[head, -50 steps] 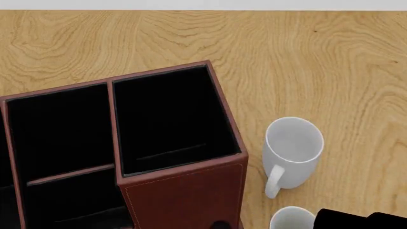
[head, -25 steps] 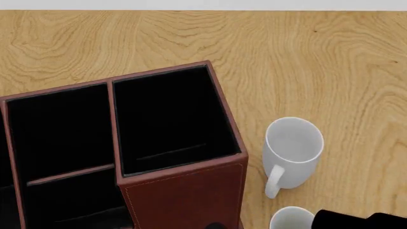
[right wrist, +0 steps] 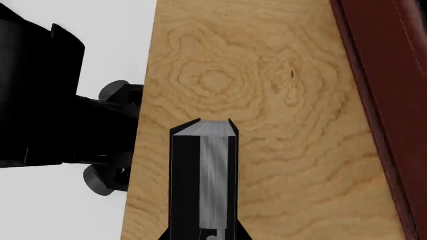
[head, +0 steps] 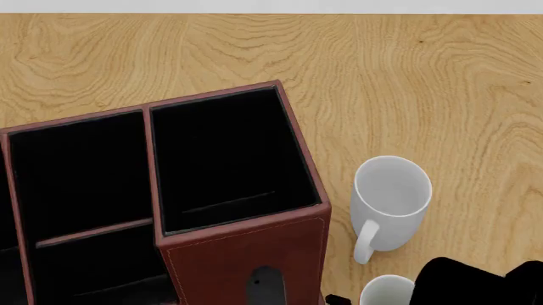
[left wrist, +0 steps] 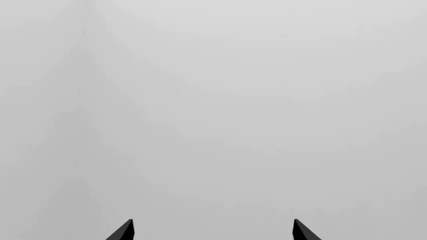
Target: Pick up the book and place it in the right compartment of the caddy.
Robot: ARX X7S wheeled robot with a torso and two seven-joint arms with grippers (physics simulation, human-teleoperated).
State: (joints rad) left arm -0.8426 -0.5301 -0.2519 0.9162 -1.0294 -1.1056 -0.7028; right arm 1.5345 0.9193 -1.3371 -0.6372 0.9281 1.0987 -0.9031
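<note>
**Book's gripped, needs lifting higher**

The book (right wrist: 203, 175) is clamped by the right gripper (right wrist: 203, 232) low beside the caddy (head: 246, 260). It should be raised well above the rim, then lowered upright into the right compartment (head: 227, 159). Left gripper (left wrist: 212, 231) is held apart, empty.

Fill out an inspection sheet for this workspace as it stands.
Surface: wooden table, bare grain.
Job's things: caddy upright; right compartment holds nothing; book off the table, page edges showing.
Clutter: white mug beside the caddy, apart from it; second white mug cut off by the frame edge.
Grippers: right tool clamped on the book; left tool open, facing blank grey.
Cables: nothing seen.
Surroundings: pale strip beyond the table's far edge.
</note>
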